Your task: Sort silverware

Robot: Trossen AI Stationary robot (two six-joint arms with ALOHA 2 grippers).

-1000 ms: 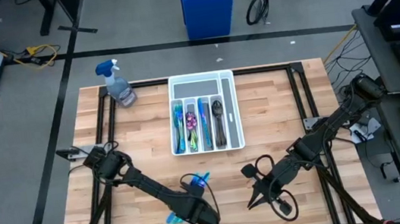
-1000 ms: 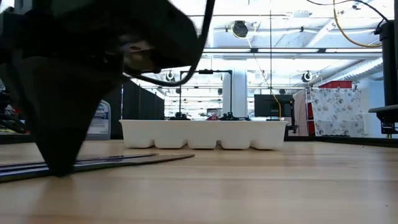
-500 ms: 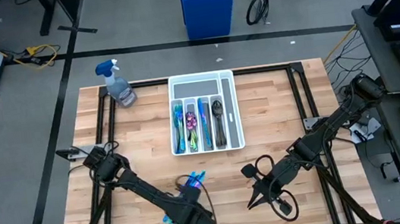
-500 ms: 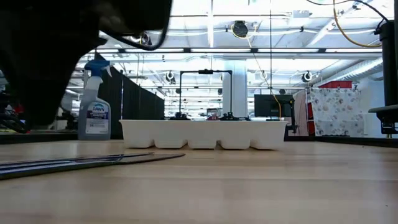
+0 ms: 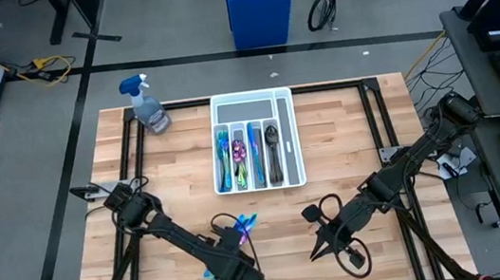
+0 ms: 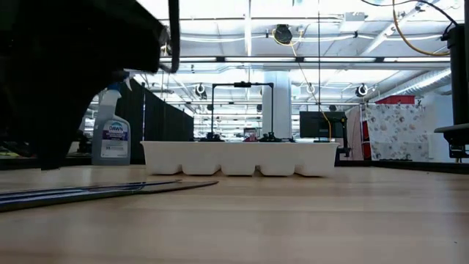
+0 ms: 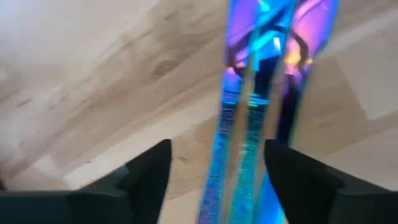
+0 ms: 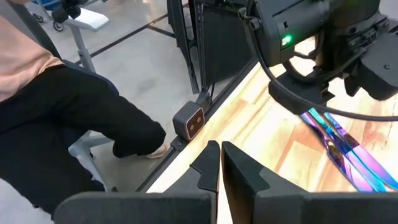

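Observation:
A few blue, iridescent pieces of silverware (image 7: 249, 124) (image 5: 244, 224) lie side by side flat on the wooden table near its front edge, their far ends showing past my left arm. My left gripper (image 7: 221, 174) hangs just above them, pointing down, open, with a finger on either side and apart from them. In the low view they lie flat on the table (image 6: 110, 191). More silverware (image 5: 238, 156) lies in the white tray (image 5: 291, 135) at the table's far middle. My right gripper (image 8: 219, 163) waits shut above the near right part of the table (image 5: 320, 244).
A spray bottle (image 5: 146, 105) stands at the table's far left corner. A blue bin (image 5: 259, 7) stands on the floor beyond the table. A seated person (image 8: 56, 106) is just off the table's edge in the right wrist view. Bare wood lies between the tray and the arms.
My left gripper has risen off the table, where its tip stood on the silverware a second ago, and has gone a little toward the table's left edge. The loose pieces have slid slightly left and still lie flat.

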